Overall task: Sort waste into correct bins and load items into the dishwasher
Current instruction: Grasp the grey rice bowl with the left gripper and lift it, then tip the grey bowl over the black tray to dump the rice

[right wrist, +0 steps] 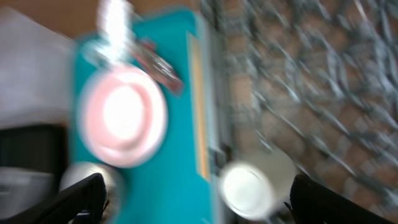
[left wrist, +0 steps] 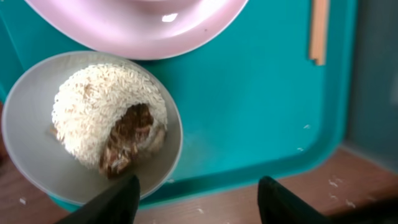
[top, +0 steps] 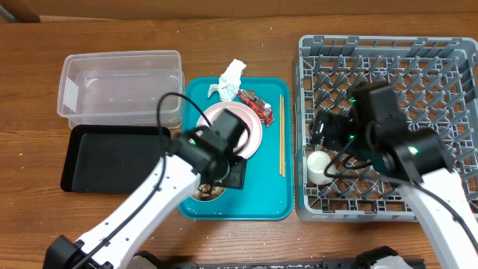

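Whitish bowl (left wrist: 31, 149) upright just ahead of left claw (left wrist: 198, 200), heaped with white rice (left wrist: 93, 106), brown scrap (left wrist: 127, 142) in its side; pink plate (left wrist: 137, 31) beyond.

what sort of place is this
Probably a tabletop test bench for dish clearing, not a real kitchen: a grey dish rack, a teal tray with a plate and rice bowl, and a clear tub on a wooden table.

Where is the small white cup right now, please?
In the overhead view, the cup stands in the near-left corner of the grey rack, right of the teal tray.
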Tool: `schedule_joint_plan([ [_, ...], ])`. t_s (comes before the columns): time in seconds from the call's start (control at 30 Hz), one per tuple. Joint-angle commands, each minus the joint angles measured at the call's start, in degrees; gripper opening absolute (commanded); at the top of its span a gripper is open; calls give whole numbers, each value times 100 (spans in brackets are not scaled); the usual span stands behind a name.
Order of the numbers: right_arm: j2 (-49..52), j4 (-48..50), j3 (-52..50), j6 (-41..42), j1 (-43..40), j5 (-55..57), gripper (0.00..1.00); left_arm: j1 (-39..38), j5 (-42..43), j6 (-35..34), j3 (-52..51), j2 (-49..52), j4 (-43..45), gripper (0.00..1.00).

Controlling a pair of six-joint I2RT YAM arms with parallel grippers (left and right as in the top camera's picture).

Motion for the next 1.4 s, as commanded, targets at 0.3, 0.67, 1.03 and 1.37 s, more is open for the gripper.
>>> schedule_joint_plan([
  [0.3, -282, 313, 125, 9, 33, -656, 96, -308, -1335, -990, -713, 957, 1143, 42],
  [0.67, -282, 269, 125, 7, 33, -654, 96, -293, -1003, -942, -636, 1036, 1012, 4],
  [1.03, -282, 247, 125, 4, 31, -636, 96, 1231, 1228, 243, -588, -1143, 431, 4],
  [1.37, -282, 229, 125, 7, 31, -636, 96, 5565, 5005, 3202, -619, -922, -208, 4],
])
